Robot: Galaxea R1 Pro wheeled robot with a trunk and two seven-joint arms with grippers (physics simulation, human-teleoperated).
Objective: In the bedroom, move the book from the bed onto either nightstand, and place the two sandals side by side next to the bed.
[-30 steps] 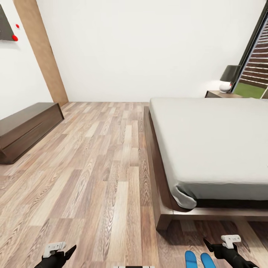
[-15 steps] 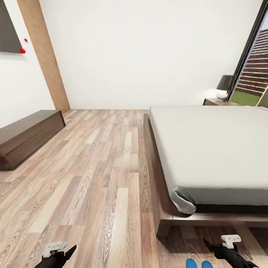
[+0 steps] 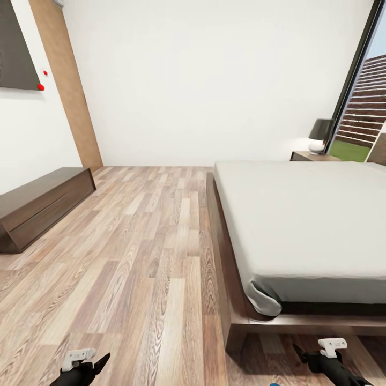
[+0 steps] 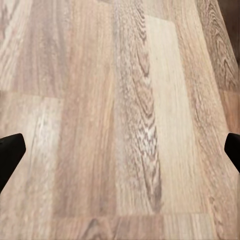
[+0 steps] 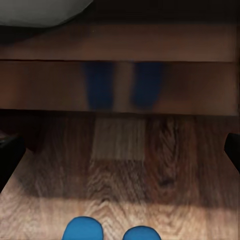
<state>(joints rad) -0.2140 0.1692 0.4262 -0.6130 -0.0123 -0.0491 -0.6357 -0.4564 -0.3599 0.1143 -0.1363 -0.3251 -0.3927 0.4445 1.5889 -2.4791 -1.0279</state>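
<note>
View tilted up; sandals (image 5: 109, 231) paired beside bed (image 3: 300, 214).

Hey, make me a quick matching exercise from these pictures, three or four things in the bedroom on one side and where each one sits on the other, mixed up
Things:
1. sandals
2. lamp
3. drawer cabinet
4. bed

Places:
A. against the left wall
B. on the nightstand near the window
C. on the floor by the bed's wooden base
D. at the right of the room

Pairs: 1-C, 2-B, 3-A, 4-D
</note>
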